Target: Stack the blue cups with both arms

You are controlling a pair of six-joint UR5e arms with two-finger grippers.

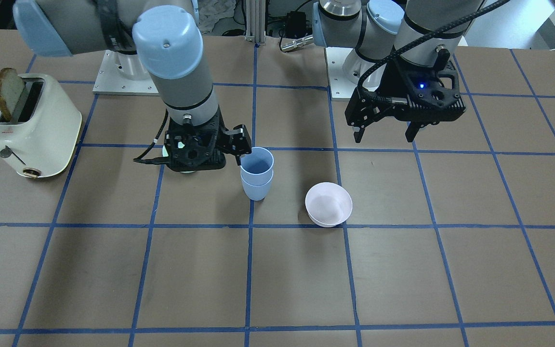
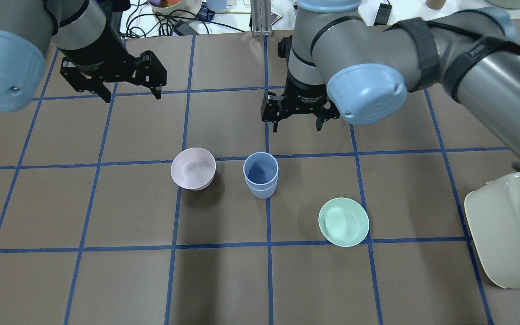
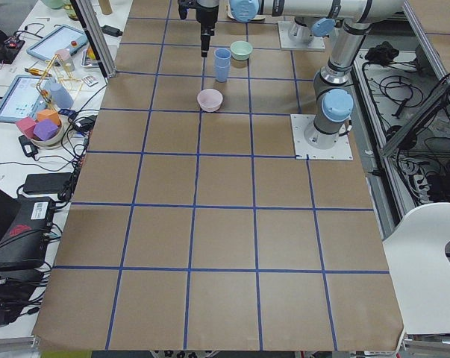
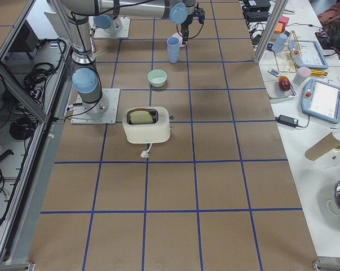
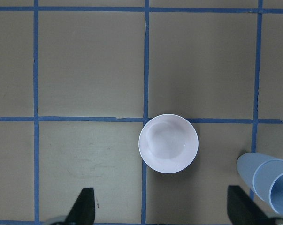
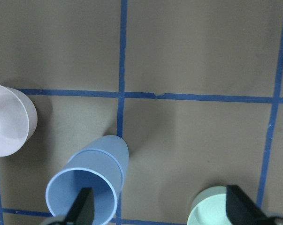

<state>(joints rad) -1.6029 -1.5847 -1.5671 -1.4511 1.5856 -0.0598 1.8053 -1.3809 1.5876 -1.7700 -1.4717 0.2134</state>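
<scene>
Overhead: blue cups (image 2: 260,177) nested one in the other, upright on the worktop (image 2: 84,203), on a tape line (image 2: 269,271), betw. pink bowl (image 2: 193,168) and mint bowl (image 2: 343,221). The right claw (image 2: 297,127) hangs just beyond the stack, fingers apart, nothing in it. The left claw (image 2: 132,95) is well off, beyond the pink bowl, also spread and empty. A toaster (image 2: 508,234) sits at the view's right edge.

Front-facing: right claw blocks nearly all of the mint bowl. One finger looks right by the top cup's rim but is well above it. A bread slice (image 1: 8,91) stands in the toaster slot.

Left wrist: pink bowl roughly centred, stack in the bottom right corner, fingertips wide apart.

Right wrist: stack lower left, one fingertip over its mouth, mint bowl by the other tip.

Ext. right: toaster nearest, then mint bowl, then stack.

Ext. left: pink bowl sits nearer than the stack.
</scene>
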